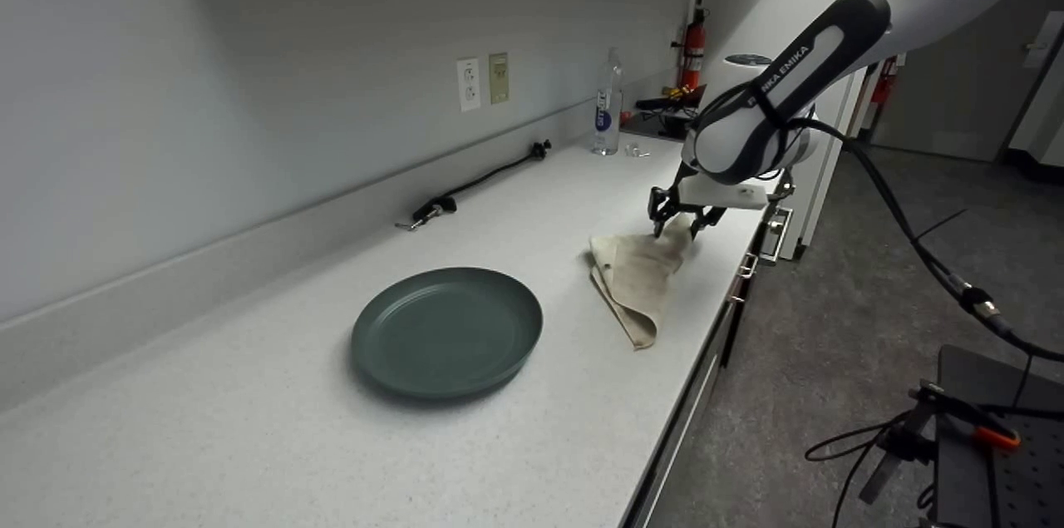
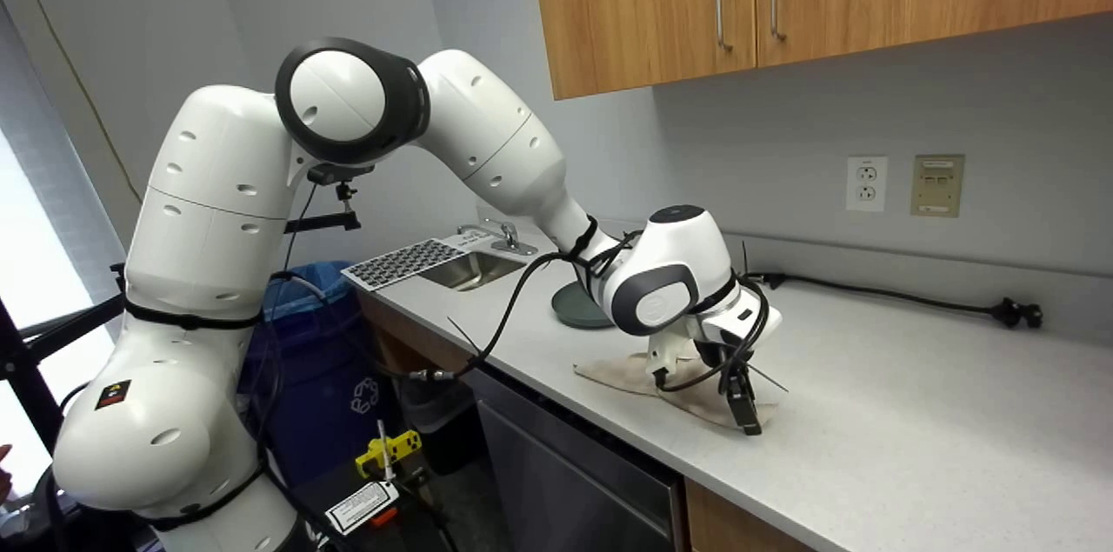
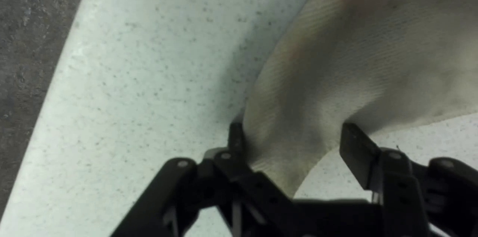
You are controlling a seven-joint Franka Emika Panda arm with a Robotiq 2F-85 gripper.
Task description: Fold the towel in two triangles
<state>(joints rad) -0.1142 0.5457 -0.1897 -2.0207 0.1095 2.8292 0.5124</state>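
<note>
A beige towel point(image 1: 638, 266) lies loosely folded over on the pale counter point(image 1: 332, 445). In an exterior view its layers part at the corner away from my gripper. The towel also shows in an exterior view point(image 2: 613, 373), partly hidden behind my gripper and wrist. My gripper point(image 1: 677, 230) points down at one end of the towel. In the wrist view the towel point(image 3: 392, 50) narrows to a corner between the open fingers of my gripper point(image 3: 293, 132). The left finger is against or very near the towel's edge. The right finger stands apart, with a gap of counter beside the corner.
A dark green plate point(image 1: 447, 333) sits beside the towel. A clear bottle point(image 1: 608, 108) stands near the wall, and a black cable point(image 1: 490, 175) lies along the backsplash. The counter's front edge runs close to the towel. A sink point(image 2: 474, 271) is at the far end.
</note>
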